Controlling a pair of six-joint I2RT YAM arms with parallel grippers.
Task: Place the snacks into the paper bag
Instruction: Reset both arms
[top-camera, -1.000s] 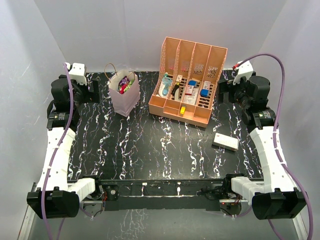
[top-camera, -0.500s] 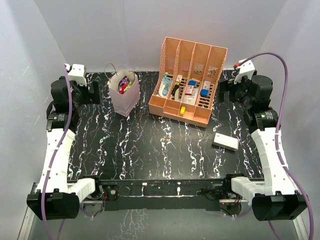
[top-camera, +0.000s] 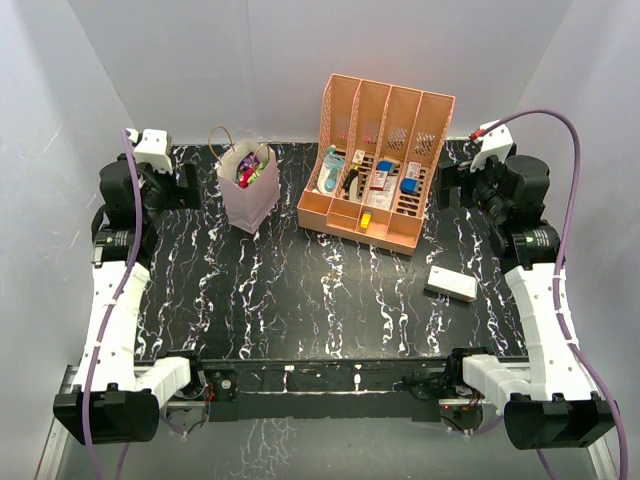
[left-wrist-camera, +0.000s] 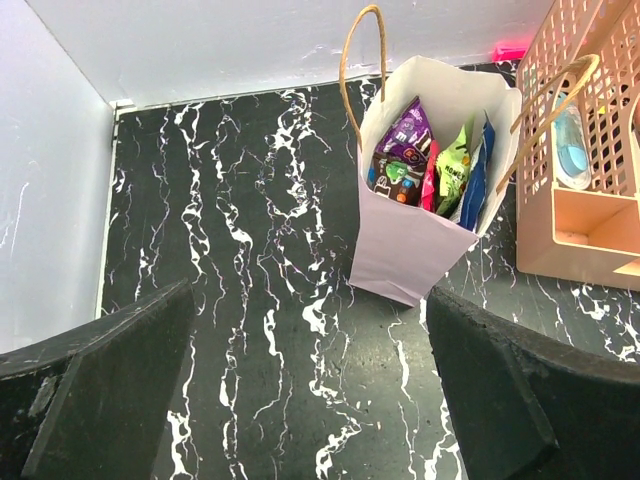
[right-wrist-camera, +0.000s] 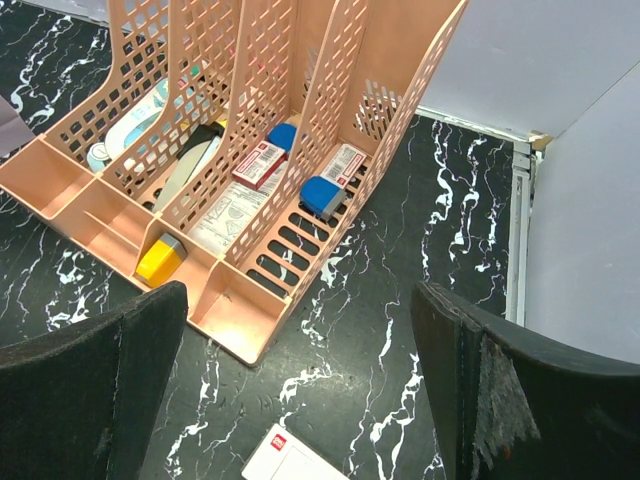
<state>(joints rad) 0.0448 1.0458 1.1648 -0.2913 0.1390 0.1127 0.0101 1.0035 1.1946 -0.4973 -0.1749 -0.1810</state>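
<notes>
- Left tool (top-camera: 186, 186) hovers over the far left corner of the table (top-camera: 320, 310), jaws spread wide, holding nothing.
- Right tool (top-camera: 447, 186) hovers over the table's far right corner, jaws equally wide, empty.

The table (top-camera: 300, 290) has a smooth black top veined with white like marble, with a faint sheen. The paper bag (left-wrist-camera: 400, 250) is matt lilac paper, and its handles (left-wrist-camera: 345, 60) are twisted tan cord. The snacks (left-wrist-camera: 405, 140) inside have glossy plastic or foil wrappers. The rack (right-wrist-camera: 235, 325) is smooth peach plastic, its walls pierced in a lattice. On the left gripper (left-wrist-camera: 308, 295) and the right gripper (right-wrist-camera: 300, 300) the fingers (right-wrist-camera: 500, 400) are matt black and coarse, one edge frayed grey. The walls (top-camera: 250, 60) look matt white.
</notes>
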